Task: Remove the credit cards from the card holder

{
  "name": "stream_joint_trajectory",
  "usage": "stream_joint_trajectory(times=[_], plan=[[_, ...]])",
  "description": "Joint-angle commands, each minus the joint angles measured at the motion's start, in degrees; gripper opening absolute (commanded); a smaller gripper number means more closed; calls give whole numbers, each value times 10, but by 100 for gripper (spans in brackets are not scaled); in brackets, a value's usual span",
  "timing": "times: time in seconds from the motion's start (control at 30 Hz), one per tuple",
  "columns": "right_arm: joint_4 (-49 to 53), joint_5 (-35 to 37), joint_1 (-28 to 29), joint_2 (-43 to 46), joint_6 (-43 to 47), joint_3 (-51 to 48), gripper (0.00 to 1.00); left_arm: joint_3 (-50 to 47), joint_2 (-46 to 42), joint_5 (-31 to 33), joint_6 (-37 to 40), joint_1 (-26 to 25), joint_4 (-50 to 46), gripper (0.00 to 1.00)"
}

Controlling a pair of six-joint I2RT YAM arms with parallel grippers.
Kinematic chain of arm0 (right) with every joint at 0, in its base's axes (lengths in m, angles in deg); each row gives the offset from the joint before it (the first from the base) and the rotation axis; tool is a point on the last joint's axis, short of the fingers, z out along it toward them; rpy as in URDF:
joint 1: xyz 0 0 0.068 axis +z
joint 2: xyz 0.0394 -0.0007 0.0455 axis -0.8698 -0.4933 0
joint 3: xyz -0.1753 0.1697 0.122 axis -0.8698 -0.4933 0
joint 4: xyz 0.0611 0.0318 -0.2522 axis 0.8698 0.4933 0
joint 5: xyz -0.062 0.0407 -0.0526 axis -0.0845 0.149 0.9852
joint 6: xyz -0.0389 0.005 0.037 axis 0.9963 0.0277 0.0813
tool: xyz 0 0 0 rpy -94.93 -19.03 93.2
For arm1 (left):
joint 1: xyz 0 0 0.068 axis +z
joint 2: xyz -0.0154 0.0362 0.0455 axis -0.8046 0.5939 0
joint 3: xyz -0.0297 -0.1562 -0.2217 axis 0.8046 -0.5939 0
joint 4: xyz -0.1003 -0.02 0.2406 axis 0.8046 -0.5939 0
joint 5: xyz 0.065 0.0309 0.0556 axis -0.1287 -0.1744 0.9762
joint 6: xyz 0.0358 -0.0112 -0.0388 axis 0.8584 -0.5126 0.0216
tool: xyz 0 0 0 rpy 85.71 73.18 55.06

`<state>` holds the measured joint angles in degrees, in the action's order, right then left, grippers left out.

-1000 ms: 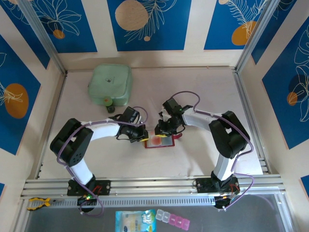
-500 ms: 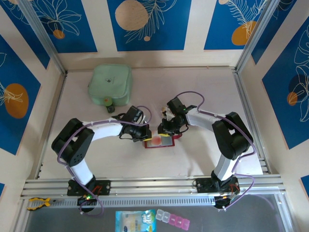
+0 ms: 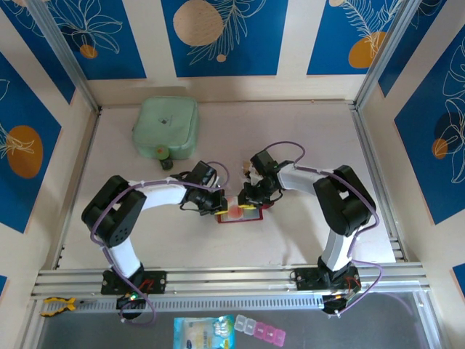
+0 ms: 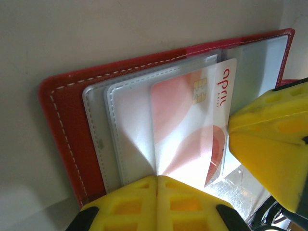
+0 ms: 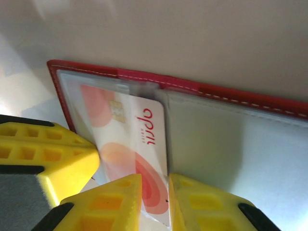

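The red card holder (image 3: 241, 220) lies open on the table between both grippers, its stitched cover (image 4: 62, 125) and pale grey pockets (image 5: 231, 144) showing. A pale credit card (image 4: 192, 130) with red spots sticks partly out of a clear pocket. My left gripper (image 4: 157, 179) is shut, pinching the clear pocket's edge, which creases at the jaw line. My right gripper (image 5: 155, 185) is part open at the card's (image 5: 130, 139) lower corner. In the top view the left gripper (image 3: 218, 203) and right gripper (image 3: 249, 200) meet over the holder.
A mint-green case (image 3: 166, 127) sits at the back left of the table. Metal rails (image 3: 232, 276) run along the front edge, with a packet and a pill box (image 3: 265, 333) below them. Side frames close in left and right.
My right gripper has edged slightly right and toward the front over the card holder. The holder stays in place and my left grip is unchanged.
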<state>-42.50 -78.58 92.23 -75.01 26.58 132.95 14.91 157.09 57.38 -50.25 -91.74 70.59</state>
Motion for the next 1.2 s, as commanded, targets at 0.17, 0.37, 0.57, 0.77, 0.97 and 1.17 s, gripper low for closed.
stream_joint_trajectory(times=[0.17,0.37,0.57,0.77,0.97,1.17], plan=[[-31,-46,-4,-10,-10,-16,23,6,13,18,15,-4,-34,5],[-67,-80,-9,7,-25,-31,22,6,14,18,13,-4,-33,5],[-69,-79,-11,6,-24,-36,21,6,14,18,12,-3,-32,5],[-22,-30,-2,-10,-5,-20,22,6,13,20,12,-4,-34,5],[-58,-63,-3,-9,-16,-31,22,6,13,19,11,-4,-34,5],[-93,-94,-12,16,-29,-46,19,7,14,20,12,-4,-36,5]])
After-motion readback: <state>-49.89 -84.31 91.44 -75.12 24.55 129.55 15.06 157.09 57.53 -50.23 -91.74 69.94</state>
